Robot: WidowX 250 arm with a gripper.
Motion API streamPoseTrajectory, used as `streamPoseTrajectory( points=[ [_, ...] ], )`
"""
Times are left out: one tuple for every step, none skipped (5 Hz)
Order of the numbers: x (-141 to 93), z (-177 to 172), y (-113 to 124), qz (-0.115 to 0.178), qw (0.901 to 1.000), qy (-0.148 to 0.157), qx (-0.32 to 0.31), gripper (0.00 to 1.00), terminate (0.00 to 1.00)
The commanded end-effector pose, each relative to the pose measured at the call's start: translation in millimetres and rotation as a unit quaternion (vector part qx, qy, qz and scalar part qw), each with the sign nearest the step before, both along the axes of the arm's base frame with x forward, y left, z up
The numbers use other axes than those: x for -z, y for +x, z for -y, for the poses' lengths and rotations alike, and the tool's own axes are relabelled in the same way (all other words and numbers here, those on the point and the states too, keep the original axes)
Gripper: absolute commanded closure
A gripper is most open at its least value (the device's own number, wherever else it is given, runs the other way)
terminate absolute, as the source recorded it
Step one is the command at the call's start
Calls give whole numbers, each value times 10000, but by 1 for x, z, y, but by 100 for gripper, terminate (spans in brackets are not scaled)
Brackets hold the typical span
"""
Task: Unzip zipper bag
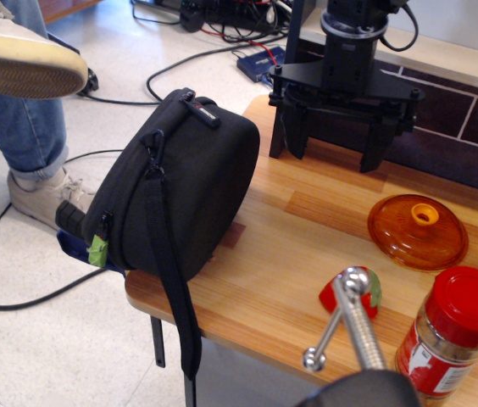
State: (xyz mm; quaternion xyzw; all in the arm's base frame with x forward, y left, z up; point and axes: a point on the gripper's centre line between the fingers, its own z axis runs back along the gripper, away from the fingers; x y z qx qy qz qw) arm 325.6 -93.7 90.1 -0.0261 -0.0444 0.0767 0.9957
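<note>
The zipper bag point(180, 182) is a large black rounded fabric case standing on its edge at the left end of the wooden table point(298, 237). Its long black strap point(175, 288) hangs down over the table's front edge. A small red-white label point(203, 110) sits on top and a green tab point(97, 249) shows at the lower left. The zipper runs around the edge and looks closed. My black gripper point(332, 157) hangs above the table's back, to the right of the bag and apart from it. Its fingers point(297, 131) are spread wide and hold nothing.
An orange glass lid point(418, 231) lies on the table at right. A red-lidded jar point(455, 335) stands at the front right beside a red toy strawberry point(353, 292) and a metal clamp screw. A person's legs and shoes point(27, 110) are at the left, with cables on the floor.
</note>
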Motion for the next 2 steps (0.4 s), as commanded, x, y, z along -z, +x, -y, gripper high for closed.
streamPoseTrajectory(
  points=[
    [0, 0, 0, 0, 10000, 0, 0, 0, 0],
    [-30, -5, -26, 17, 9994, -293, 196, 0, 0]
  ],
)
